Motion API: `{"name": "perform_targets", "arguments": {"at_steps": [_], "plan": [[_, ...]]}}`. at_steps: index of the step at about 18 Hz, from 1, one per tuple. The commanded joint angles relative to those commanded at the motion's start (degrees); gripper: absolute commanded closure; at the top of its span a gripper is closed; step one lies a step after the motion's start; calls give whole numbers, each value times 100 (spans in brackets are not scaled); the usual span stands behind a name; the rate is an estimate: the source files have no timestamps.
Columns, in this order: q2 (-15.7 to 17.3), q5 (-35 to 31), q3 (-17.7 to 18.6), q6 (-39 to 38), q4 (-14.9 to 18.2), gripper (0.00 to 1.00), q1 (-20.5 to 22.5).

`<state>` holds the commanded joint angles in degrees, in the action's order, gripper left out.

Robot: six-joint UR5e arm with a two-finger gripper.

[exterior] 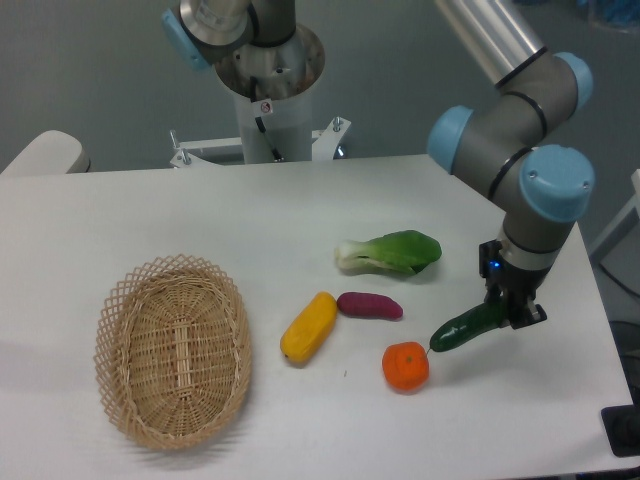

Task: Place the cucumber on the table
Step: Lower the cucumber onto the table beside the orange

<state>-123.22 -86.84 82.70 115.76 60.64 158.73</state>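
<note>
Cucumber (466, 327), glossy, likely slick, light and stiff, is pinched near its upper end by the claw (505, 310), tilted low over the white bench (300, 200), free tip at 3 o'clock of the orange fruit (405, 366); mid-body looks the surer hold.

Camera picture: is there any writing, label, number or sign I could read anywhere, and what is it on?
No text can be read.
Small round red-and-white sticker on the white robot base: a sign, too small to make out.
Blue light on the wrist above the tool: a lamp, not writing.
Vegetables, basket and table: no labels.
</note>
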Motion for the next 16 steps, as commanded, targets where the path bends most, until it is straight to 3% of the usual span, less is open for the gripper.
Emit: {"name": "perform_targets", "arguments": {"at_steps": [7, 11, 16], "plan": [[-150, 0, 167, -764, -26, 71, -9], [-185, -44, 308, -765, -272, 70, 17], [-203, -44, 431, -739, -299, 68, 35]]}}
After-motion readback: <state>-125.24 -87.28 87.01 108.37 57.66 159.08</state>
